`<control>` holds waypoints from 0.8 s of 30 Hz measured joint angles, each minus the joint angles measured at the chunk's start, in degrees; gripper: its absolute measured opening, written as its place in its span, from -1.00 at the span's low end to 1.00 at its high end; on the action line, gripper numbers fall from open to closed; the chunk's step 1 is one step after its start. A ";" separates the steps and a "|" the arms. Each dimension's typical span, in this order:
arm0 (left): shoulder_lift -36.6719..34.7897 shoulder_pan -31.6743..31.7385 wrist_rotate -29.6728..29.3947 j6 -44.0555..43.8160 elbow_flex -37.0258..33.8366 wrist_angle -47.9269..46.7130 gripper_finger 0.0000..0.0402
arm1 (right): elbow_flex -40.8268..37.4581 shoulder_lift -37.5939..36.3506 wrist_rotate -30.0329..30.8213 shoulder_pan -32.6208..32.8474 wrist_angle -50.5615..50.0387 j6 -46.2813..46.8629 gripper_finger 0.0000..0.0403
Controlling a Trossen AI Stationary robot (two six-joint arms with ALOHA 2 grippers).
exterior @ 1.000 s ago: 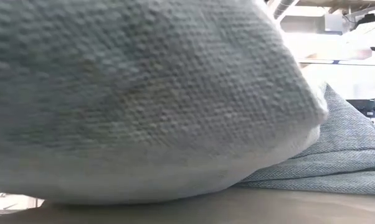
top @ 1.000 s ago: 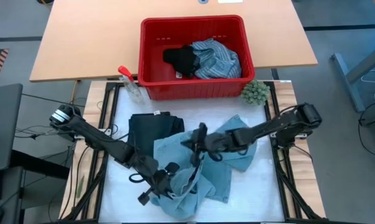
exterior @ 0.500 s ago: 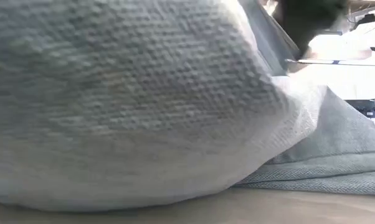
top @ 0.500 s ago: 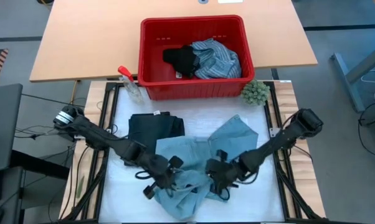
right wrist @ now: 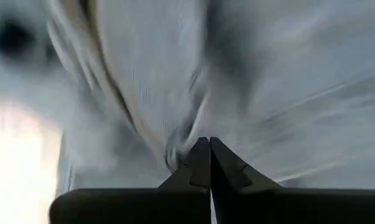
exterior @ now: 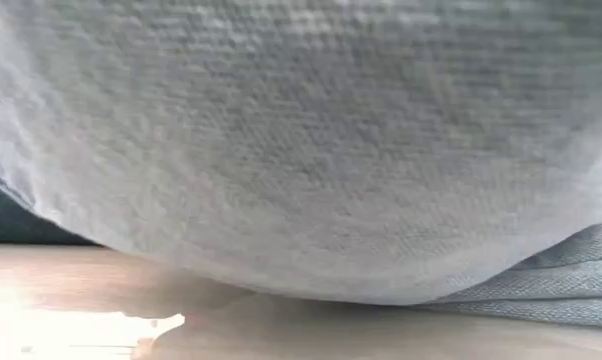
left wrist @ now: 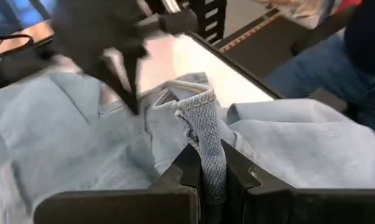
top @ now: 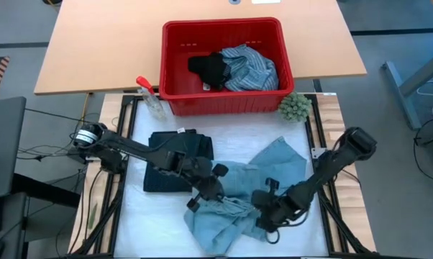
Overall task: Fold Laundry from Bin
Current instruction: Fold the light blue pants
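The light blue denim jeans (top: 263, 180) lie crumpled on the white mat between my two arms and fill the low view (exterior: 301, 150). My left gripper (top: 213, 196) is shut on them at their left side, as its wrist view (left wrist: 207, 155) shows. My right gripper (top: 261, 216) is shut and empty over them nearer the front edge, also seen in its wrist view (right wrist: 205, 146). A folded dark navy piece (top: 175, 152) lies flat on the mat at the left. The red bin (top: 175, 43) stands at the far side with the striped shirt (top: 251, 68) and a small black piece (top: 208, 68) inside. My left gripper pinches a thick stitched hem edge of the jeans (left wrist: 203, 127) between its two fingers. The hem stands up out of the fingers, and part of the jeans hangs raised off the mat. My right gripper is shut with no cloth between its fingertips, coming down at a slant from the right. The cloth lies beyond the bare fingertips, and is blurred.
A green fuzzy ball (top: 295, 106) sits by the bin's right near corner. A clear spray bottle with a red trigger (top: 150, 95) stands at its left near corner. The mat's black frame rails (top: 318, 144) run along both sides.
My right gripper has gone from the mat's middle toward the near edge. My left gripper has gone from the near left toward the far edge and right, with the hem. The jeans have drawn off the navy piece and bunched between the grippers.
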 joint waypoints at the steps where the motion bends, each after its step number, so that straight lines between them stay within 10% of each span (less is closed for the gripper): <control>1: 0.00 0.38 0.54 0.00 0.02 -0.34 -0.96 | 0.03 -1.75 3.88 0.63 -1.02 0.72 -0.88; 7: 0.00 0.80 1.53 0.64 0.02 -2.48 -0.96 | -6.16 -10.79 24.16 2.63 -7.42 13.71 -0.83; 24: 0.00 -0.23 1.56 -1.19 0.02 -3.95 -0.96 | -25.43 -29.81 6.79 -13.11 17.20 -4.44 -0.64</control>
